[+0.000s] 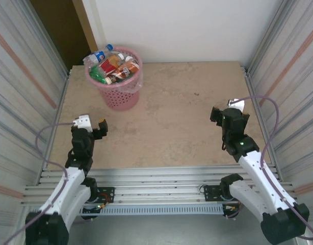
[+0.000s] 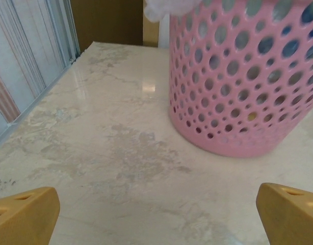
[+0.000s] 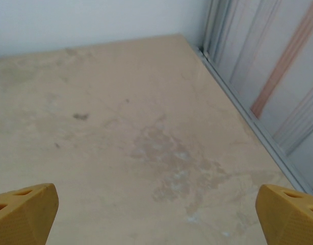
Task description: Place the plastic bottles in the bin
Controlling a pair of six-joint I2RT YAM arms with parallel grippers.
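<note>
Bin (image 1: 121, 97) blocks far-left corner; the rest of the table (image 1: 172, 117) looks passable.

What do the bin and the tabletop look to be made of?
Bin: pink moulded plastic, slightly glossy, its wall pierced with round holes. Tabletop: beige marble or a marble-look laminate, smooth with a soft sheen; mottled veining and a reflected light patch show.

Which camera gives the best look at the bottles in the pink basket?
The top external view: it looks down on the plastic bottles heaped in the bin. The left wrist view catches coloured glimpses through the bin's holes.
</note>
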